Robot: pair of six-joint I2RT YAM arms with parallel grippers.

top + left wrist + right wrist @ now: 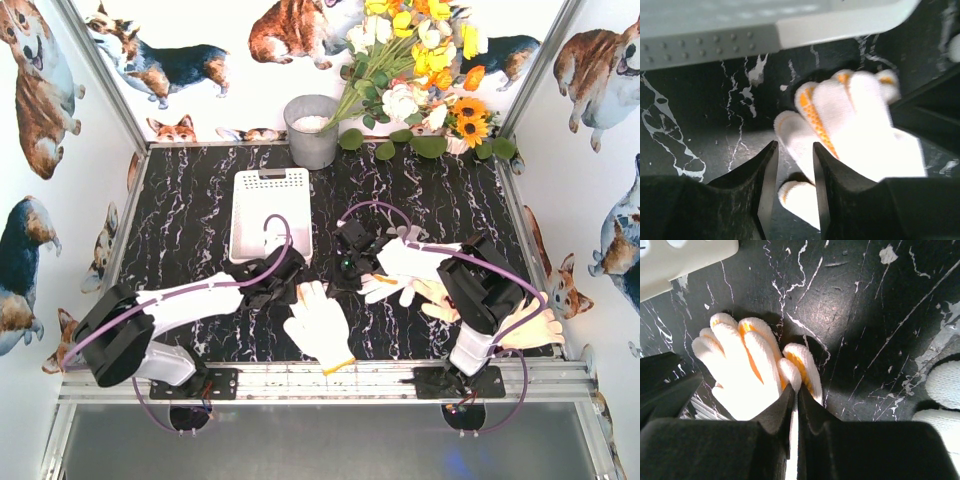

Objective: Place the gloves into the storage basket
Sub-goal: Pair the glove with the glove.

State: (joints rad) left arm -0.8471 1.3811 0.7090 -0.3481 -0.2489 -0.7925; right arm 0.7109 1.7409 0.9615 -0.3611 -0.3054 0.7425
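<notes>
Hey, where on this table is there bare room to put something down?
Bare table left of the basket, out to the wall. Another patch between bucket, flowers and right arm. Crowded in front of the basket: gloves, left arm.

The tabletop [190,230] is black with white marble veins and brightly lit. White walls [40,100] printed with corgi dogs close the left, right and far sides. A grey metal bucket [311,130] stands at the far edge, with yellow, white and orange flowers [420,60] just to its right. A silver rail [330,381] runs along the near edge.
</notes>
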